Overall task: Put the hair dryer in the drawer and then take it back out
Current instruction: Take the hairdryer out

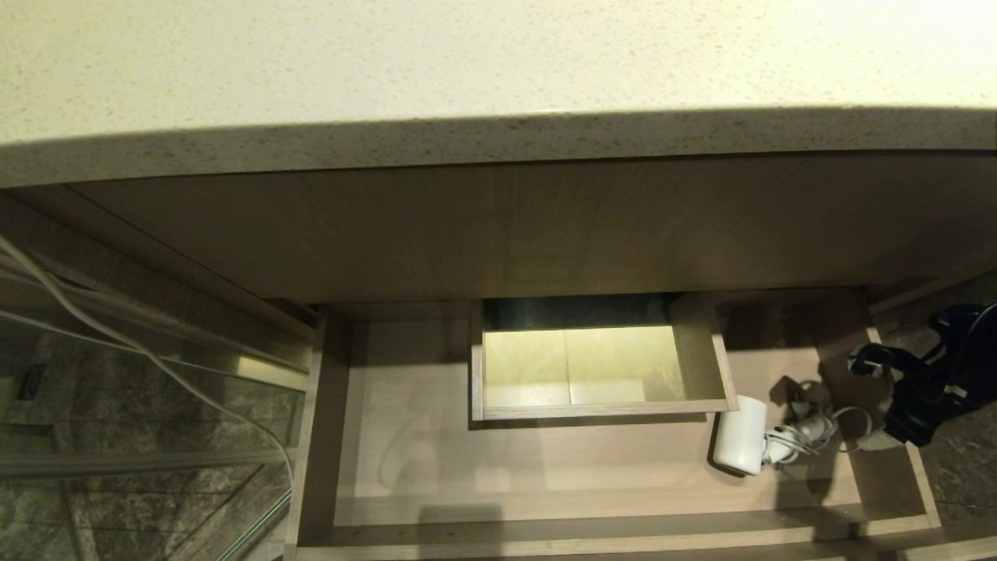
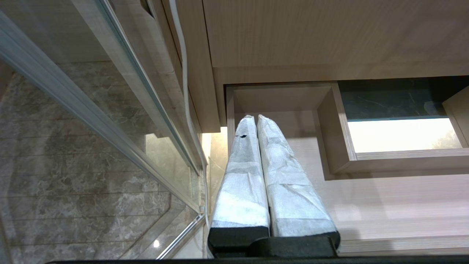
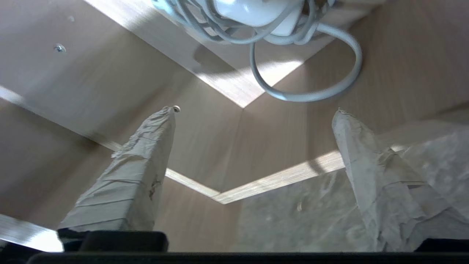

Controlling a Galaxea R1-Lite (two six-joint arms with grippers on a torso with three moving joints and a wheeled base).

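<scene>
Boxed notch [image 1: 600, 374] beside hair dryer [image 1: 740, 446]

One drawer [image 1: 374, 436] stands pulled out, and one white hair dryer [image 1: 740, 446] lies in it. Two grippers show: the left gripper [image 2: 255, 119] and the right gripper [image 3: 253, 110].

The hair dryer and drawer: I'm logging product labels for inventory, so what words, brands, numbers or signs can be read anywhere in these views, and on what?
None can be read in any view.
The hair dryer: plain white barrel, no brand or label visible.
The drawer: bare wood grain, no markings.
The countertop: speckled only, no text.
The left end effector: one small dark mark on the wrap of a finger, not legible as a character.
</scene>
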